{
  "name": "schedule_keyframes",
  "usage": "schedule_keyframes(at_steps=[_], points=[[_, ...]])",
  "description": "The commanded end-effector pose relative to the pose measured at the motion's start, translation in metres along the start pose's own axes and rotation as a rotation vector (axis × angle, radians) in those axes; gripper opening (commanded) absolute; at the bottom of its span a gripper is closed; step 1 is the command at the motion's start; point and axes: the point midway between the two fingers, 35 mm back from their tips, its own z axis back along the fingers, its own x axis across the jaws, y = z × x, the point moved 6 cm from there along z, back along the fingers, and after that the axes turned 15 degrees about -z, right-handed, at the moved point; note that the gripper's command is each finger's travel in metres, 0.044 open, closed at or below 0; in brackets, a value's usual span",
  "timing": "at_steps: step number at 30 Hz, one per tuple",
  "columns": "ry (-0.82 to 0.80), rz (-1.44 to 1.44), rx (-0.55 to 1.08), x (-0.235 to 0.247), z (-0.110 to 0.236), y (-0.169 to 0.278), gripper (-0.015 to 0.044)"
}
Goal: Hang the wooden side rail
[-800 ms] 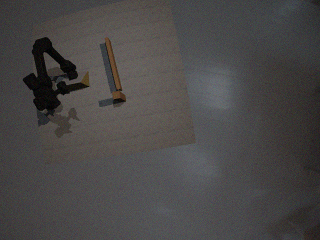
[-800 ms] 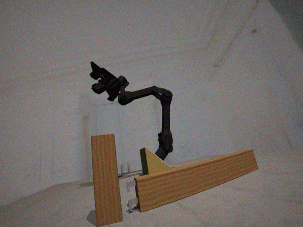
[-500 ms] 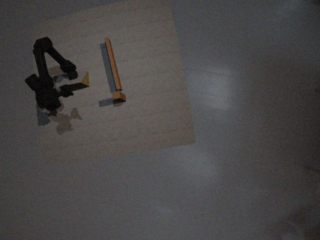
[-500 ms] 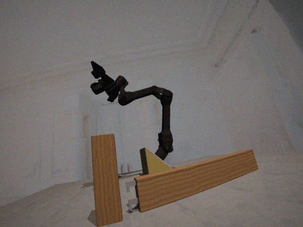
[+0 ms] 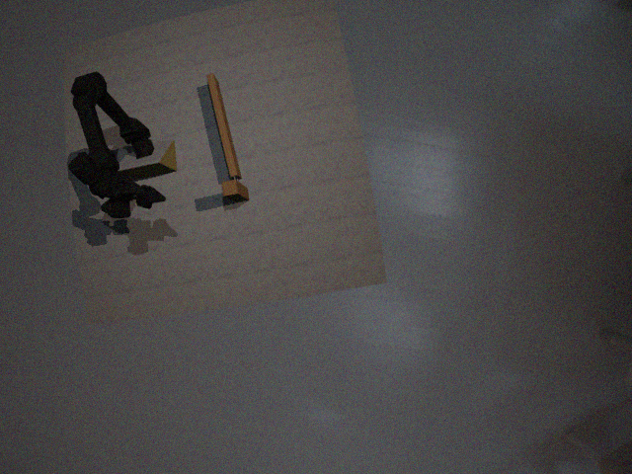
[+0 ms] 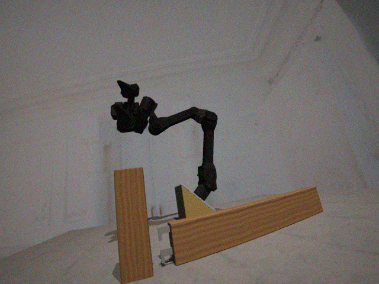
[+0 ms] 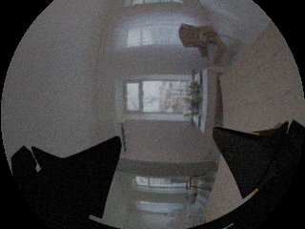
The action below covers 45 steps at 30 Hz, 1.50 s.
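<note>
The pincer (image 6: 127,117) hangs wide, holding nothing — well above the rail (image 6: 244,218). I'd bring it down squarely over the rail's hooked end, near the post.

A bare indoor room: pale walls (image 6: 275,92), window (image 7: 159,95), glossy floor (image 5: 459,331).

Rail (image 6: 244,221) and post (image 6: 132,224): orange-brown, wood grain. Wedge (image 6: 191,205): yellow. Arm (image 6: 208,143): black. Table (image 5: 285,229): pale beige, faint grain.
</note>
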Motion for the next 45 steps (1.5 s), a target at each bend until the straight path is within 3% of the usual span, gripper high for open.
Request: schedule_keyframes(at_steps=[1,23,45], points=[[0.05,0.206,-0.004,-0.023,-0.007,-0.001,0.044],[0.241,1.174,0.142,-0.109,-0.023,0.004,0.044],[0.279,2.114,0.535,-0.194,-0.018,0.019,0.044]])
